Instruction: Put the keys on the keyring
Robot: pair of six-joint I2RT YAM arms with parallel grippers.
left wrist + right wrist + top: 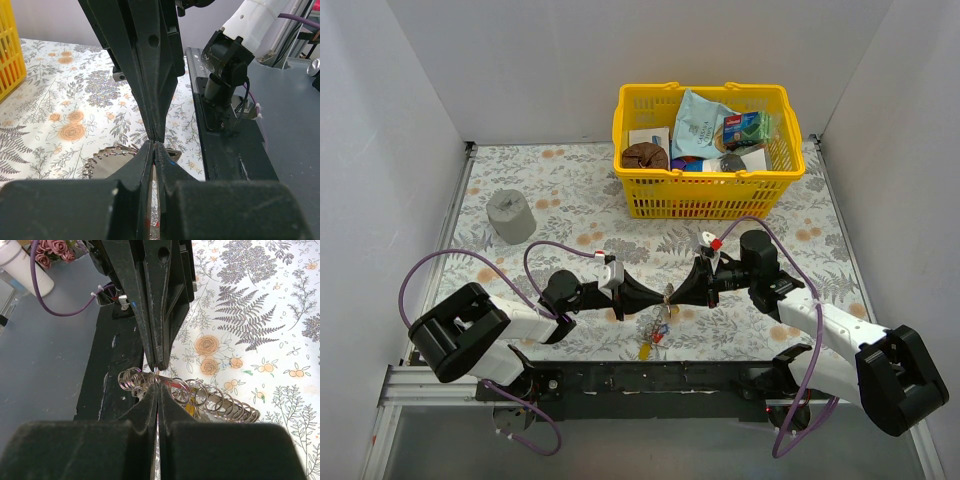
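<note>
My left gripper and right gripper meet tip to tip above the table's front middle. Both are shut. The keyring, a silver ring carrying several small split rings, hangs between the tips, seen edge-on. In the right wrist view my right gripper pinches it, with the left fingers coming down from above. In the left wrist view my left gripper is shut and the keyring shows to its left. The keys with yellow and red tags dangle below the grippers. A yellow tag shows behind the rings.
A yellow basket full of packets stands at the back. A grey ribbed cup sits at the left. The black base rail runs along the near edge. Purple cables loop beside both arms.
</note>
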